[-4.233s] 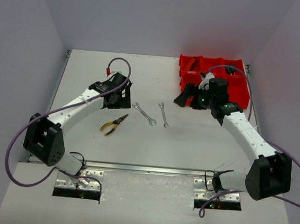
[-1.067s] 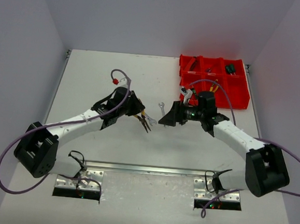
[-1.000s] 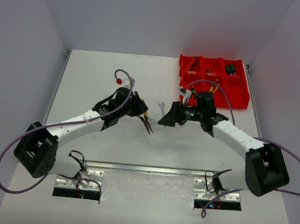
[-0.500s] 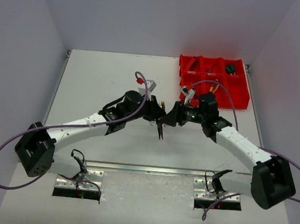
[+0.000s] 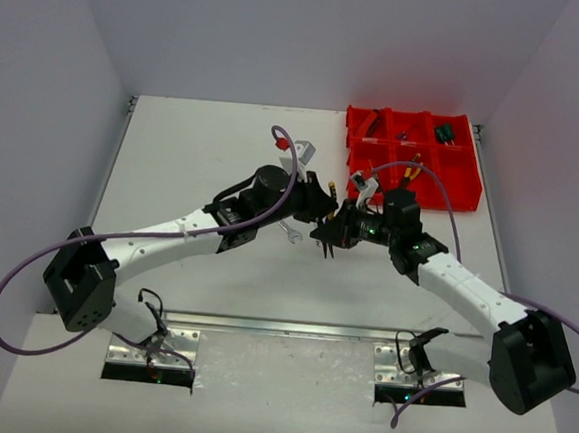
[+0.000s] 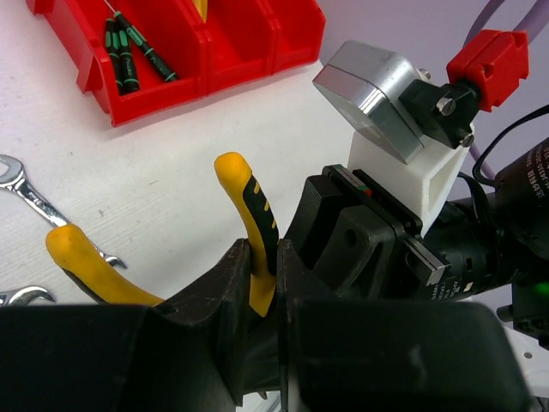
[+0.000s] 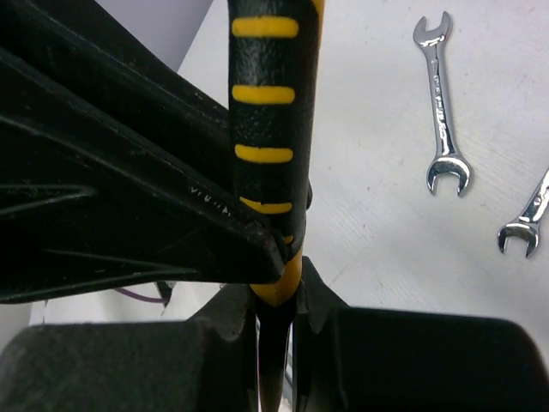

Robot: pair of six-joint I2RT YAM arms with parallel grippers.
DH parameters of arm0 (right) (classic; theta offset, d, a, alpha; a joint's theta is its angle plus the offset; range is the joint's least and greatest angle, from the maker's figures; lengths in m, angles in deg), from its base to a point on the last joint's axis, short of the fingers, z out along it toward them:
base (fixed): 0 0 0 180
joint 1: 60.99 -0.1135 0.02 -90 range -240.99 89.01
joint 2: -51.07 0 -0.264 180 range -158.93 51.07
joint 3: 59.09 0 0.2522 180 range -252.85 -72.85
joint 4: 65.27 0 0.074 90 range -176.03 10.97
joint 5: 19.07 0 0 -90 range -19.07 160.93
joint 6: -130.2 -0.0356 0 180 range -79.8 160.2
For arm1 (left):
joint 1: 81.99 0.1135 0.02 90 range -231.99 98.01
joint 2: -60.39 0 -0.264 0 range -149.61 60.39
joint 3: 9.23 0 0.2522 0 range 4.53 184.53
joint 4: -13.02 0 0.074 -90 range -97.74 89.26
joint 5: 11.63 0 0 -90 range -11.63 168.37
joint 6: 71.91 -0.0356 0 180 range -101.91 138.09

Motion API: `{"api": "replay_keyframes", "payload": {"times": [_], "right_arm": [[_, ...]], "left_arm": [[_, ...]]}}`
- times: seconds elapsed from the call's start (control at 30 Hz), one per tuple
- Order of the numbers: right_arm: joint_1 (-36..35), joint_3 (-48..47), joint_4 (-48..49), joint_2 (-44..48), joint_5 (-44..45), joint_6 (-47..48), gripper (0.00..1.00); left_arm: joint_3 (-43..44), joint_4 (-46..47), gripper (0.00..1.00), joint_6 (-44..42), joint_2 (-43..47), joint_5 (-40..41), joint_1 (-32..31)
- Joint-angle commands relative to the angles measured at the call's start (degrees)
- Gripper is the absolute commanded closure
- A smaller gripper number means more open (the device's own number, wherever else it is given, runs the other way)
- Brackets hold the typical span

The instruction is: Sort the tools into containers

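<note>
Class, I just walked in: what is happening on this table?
Both arms meet mid-table over the yellow-and-black-handled pliers. The left gripper clamps one handle; the right gripper is closed on them too, apparently a handover. Two silver wrenches lie on the table; the red plastic bins hold other tools.

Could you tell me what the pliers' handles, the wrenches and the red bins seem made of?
Pliers handles: probably rubbery plastic, matte yellow with textured black inlay. Wrenches: likely polished steel, bright reflections. Bins: seemingly moulded plastic, uniform glossy red.
</note>
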Motion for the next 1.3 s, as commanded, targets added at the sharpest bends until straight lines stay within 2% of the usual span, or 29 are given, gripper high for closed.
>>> {"api": "replay_keyframes", "payload": {"times": [0.0, 0.03, 0.07, 0.1, 0.13, 0.23, 0.27, 0.33, 0.4, 0.43, 0.5, 0.53, 0.6, 0.7, 0.87, 1.03, 1.1, 1.27], "right_arm": [[0.2, 0.5, 4.0, 2.6, 3.9, 0.0, 1.00], [0.1, 1.1, 4.7, 4.0, 4.6, -0.1, 1.00], [0.1, 1.6, 5.0, 4.7, 5.2, -0.1, 1.00], [0.1, 2.1, 5.2, 5.2, 6.0, -0.2, 1.00], [0.1, 2.2, 5.2, 5.7, 6.2, -0.1, 1.00], [0.1, 2.7, 5.4, 6.4, 6.9, 0.1, 1.00], [0.1, 2.9, 5.5, 6.5, 7.3, 0.1, 1.00], [0.3, 3.2, 4.9, 6.6, 8.9, -0.1, 1.00], [1.6, 2.0, 1.9, 6.3, 13.1, 1.0, 1.00], [3.2, 0.4, -0.7, 6.0, 15.6, 1.7, 1.00], [7.0, -2.0, -4.5, 5.2, 18.4, 2.6, 1.00], [11.1, -3.9, -6.4, 3.9, 19.1, 3.5, 1.00], [15.0, -6.6, -9.6, 1.8, 21.0, 4.8, 1.00], [21.6, -13.7, -12.1, -5.2, 28.7, 7.3, 1.00], [28.2, -25.3, -16.6, -17.0, 38.5, 8.3, 1.00], [30.1, -36.5, -20.2, -28.9, 42.5, 9.3, 1.00], [30.3, -44.1, -22.0, -34.7, 44.4, 10.3, 1.00], [30.2, -58.5, -29.7, -46.4, 48.3, 11.8, 1.00]], "left_arm": [[3.2, 2.5, 1.00, 1.4, 0.0, 0.6, -2.1], [3.4, 1.8, 0.91, 1.3, 0.0, 1.1, -2.1], [3.5, 1.6, 0.78, 0.8, 0.1, 1.5, -2.2], [3.7, 1.1, 0.48, 0.7, 0.4, 3.0, -2.2], [3.8, 0.9, 0.33, 0.7, 0.6, 3.6, -2.2], [5.8, -0.2, 0.03, -0.2, 1.2, 6.2, -2.3], [6.7, -0.5, 0.00, -0.4, 1.4, 7.2, -2.3], [9.6, -3.4, 0.00, -1.2, 1.7, 11.6, -2.3], [17.0, -12.0, 0.00, -1.1, 2.6, 19.0, -2.3], [19.9, -15.9, 0.00, -0.3, 3.6, 25.2, -2.3], [23.7, -22.4, 0.00, 1.5, 5.3, 32.0, -2.2], [25.1, -26.4, 0.00, 2.1, 7.3, 35.5, -2.2], [23.1, -28.8, 0.00, 1.9, 11.3, 36.9, -2.2], [16.4, -29.3, 0.00, -0.3, 18.3, 36.0, -2.2], [6.0, -35.2, 0.00, -2.8, 27.4, 36.5, -2.2], [-0.4, -39.2, 0.00, -5.9, 36.3, 36.5, -2.2], [-3.9, -40.0, 0.00, -6.8, 40.0, 39.1, -2.2], [-3.7, -46.2, 0.00, -5.0, 41.6, 39.7, -2.3]]}}
